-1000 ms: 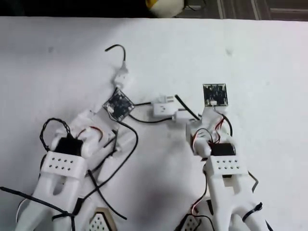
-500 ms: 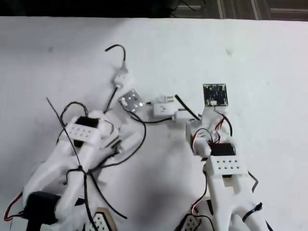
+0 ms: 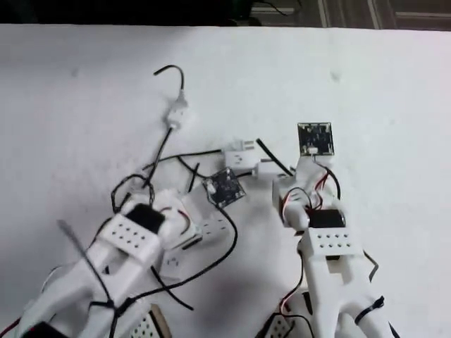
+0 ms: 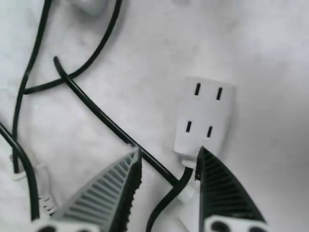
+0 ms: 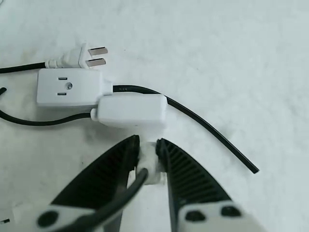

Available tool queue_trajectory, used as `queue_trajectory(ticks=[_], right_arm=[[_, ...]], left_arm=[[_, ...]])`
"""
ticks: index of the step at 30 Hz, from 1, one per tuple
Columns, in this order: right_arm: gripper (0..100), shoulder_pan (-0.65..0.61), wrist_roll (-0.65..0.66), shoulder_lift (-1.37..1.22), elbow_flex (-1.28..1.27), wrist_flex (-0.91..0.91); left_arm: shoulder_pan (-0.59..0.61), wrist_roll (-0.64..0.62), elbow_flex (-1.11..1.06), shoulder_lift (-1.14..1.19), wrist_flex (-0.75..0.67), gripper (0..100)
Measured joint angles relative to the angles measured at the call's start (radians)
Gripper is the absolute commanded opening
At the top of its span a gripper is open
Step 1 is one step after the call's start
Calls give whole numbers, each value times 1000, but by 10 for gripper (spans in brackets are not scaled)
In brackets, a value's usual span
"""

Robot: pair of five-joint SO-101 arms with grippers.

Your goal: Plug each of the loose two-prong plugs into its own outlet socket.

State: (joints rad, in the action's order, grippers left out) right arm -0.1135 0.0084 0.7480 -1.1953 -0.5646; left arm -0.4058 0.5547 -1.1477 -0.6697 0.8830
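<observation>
In the left wrist view a white outlet block (image 4: 205,118) with two pairs of slots lies on the white table. My left gripper (image 4: 168,151) stands open just short of the block's cord end, with a black cable (image 4: 101,116) running between its fingers. In the right wrist view my right gripper (image 5: 148,141) is shut on the neck of a white plug (image 5: 130,110), which lies against a white outlet (image 5: 70,87). A loose two-prong plug (image 5: 79,57) rests beside that outlet. From above, the left gripper (image 3: 208,225) sits left of the right gripper (image 3: 282,177).
A small circuit board (image 3: 225,186) lies between the arms and another circuit board (image 3: 314,138) sits beyond the right gripper. A white connector (image 3: 177,113) on a black lead lies farther back. Black cables loop around the left arm.
The left arm has swung right and back toward the near edge. The circuit board near it flipped over and shifted right, toward the arms. The right arm has not moved.
</observation>
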Motion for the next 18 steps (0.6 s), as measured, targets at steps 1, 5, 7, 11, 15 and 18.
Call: queue_trajectory(ticks=[1, 5, 7, 11, 15, 18], right_arm=[[17, 0, 0, 0, 0, 0], [17, 0, 0, 0, 0, 0], [17, 0, 0, 0, 0, 0], [17, 0, 0, 0, 0, -3], [17, -2, 0, 0, 28, -104], [17, -2, 0, 0, 98, -227]], left_arm=[[0, 0, 0, -20, 8, 195], [0, 0, 0, -91, 57, 196], [2, 0, 0, -124, 84, 197], [8, 0, 0, -181, 129, 253], [40, 0, 0, -239, 169, 261], [72, 0, -9, -285, 178, 260]])
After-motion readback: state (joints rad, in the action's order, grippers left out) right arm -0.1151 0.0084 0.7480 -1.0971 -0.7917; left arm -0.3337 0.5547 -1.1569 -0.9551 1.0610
